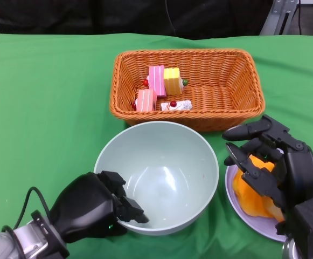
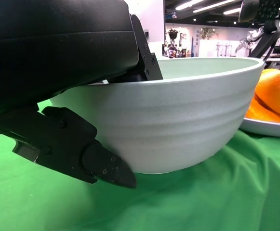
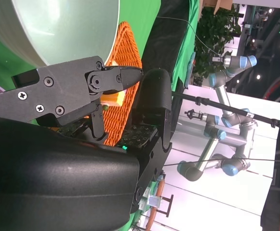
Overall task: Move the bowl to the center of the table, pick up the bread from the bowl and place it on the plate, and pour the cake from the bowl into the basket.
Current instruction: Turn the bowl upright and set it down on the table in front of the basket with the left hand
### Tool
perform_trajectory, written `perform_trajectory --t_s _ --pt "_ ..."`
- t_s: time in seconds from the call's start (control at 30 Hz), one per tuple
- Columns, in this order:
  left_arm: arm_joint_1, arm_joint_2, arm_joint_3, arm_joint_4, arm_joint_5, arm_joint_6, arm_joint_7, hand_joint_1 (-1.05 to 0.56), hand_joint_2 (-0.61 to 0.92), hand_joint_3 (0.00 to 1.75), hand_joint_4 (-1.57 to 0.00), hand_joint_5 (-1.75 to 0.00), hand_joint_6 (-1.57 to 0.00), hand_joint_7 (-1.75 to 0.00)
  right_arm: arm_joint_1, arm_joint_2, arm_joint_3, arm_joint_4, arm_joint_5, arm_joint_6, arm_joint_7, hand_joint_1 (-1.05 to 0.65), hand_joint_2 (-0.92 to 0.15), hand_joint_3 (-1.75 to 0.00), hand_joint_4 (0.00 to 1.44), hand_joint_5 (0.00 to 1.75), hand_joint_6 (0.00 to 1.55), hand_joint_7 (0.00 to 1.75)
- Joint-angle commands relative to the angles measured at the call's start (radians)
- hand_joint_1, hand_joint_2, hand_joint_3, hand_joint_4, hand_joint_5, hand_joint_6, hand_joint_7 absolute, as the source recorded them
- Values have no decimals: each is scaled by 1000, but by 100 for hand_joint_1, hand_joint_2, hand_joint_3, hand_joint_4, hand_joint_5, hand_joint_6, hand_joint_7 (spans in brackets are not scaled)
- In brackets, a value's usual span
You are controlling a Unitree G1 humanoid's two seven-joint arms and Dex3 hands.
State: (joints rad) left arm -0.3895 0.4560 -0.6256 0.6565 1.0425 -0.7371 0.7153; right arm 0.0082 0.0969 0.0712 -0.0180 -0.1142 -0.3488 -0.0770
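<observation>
Head view: your left robot hand (image 1: 94, 208) is open at the empty bowl (image 1: 156, 175) rim at 7 o'clock, mid-counter; cakes (image 1: 159, 89) lie in the basket (image 1: 237, 97) at 12.

Right wrist view: right robot hand (image 3: 130, 110) partly open, holding nothing.

Left wrist view: bread (image 2: 274, 94) rests on the plate (image 2: 267, 127).

The left robot hand (image 1: 99, 208) is open at the pale green bowl's (image 1: 156, 175) near rim; the wicker basket (image 1: 186, 86) is sitting just behind the bowl, holding cake pieces (image 1: 160, 89).

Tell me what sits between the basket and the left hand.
The bowl, empty, sits between the basket and the left hand, which is open at its near rim. The head view shows it.
</observation>
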Motion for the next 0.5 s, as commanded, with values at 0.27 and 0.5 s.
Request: perform_trajectory --t_s 0.27,0.5 --pt "126 90 48 -274 -62 119 -277 -90 92 4 -31 0 -38 0 -6 -1 -6 21 3 -34 -11 -19 -92 -21 80 131 73 103" --pt "190 87 92 -372 -87 146 -314 -105 92 14 -5 0 -16 0 -2 -3 -3 16 6 -28 -3 -20 -92 -24 79 132 71 105"
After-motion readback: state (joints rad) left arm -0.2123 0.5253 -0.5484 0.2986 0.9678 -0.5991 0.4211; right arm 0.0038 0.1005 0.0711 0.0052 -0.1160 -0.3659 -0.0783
